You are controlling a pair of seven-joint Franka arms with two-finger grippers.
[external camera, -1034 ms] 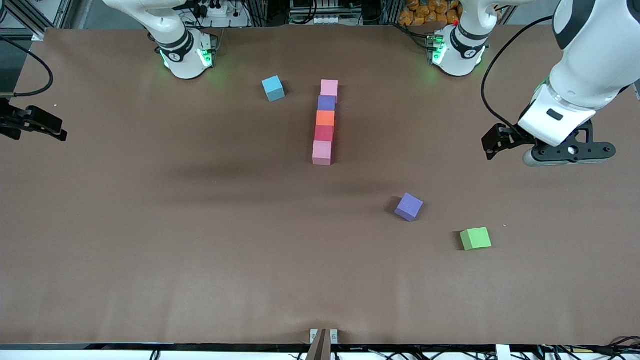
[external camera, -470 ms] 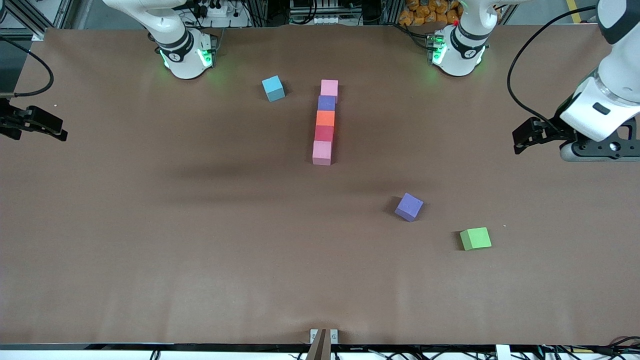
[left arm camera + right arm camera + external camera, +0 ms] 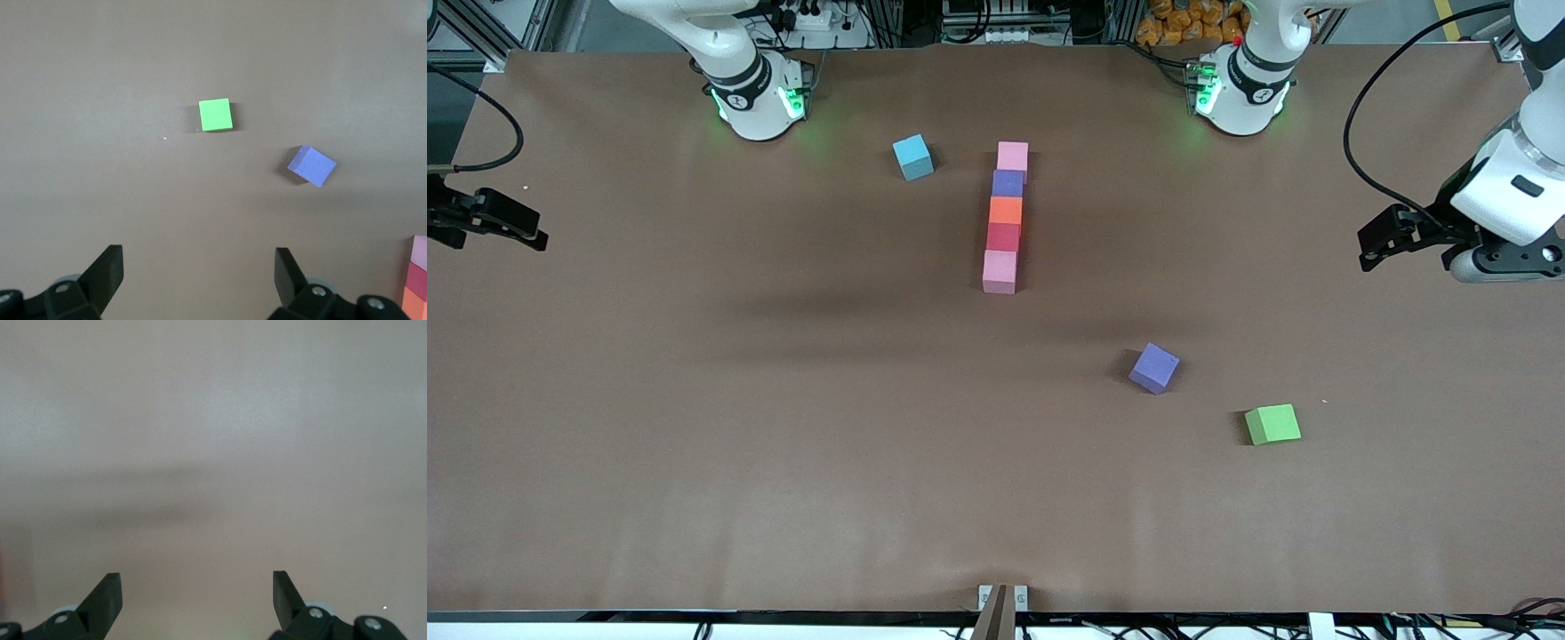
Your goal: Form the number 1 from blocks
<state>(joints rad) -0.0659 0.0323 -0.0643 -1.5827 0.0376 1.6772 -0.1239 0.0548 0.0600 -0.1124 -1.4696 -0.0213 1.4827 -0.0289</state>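
Both claws hung released over bare counter (image 3: 694, 444): left claw (image 3: 1383, 240) and right claw (image 3: 498, 227) each well apart from the blocks (image 3: 1005, 218), lined up between them.

Left gripper (image 3: 1376, 242) up in the air at the left arm's end, fingers wide apart, empty. Right gripper (image 3: 516, 227) waiting at the right arm's end, likewise wide, empty.

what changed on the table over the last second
Only the left claw moved: empty and open, it drew back toward the left arm's end of the table, away from the blocks. Nothing was taken or let go. The column of five blocks, the loose purple cube, green cube, blue cube and the waiting right claw stayed put.
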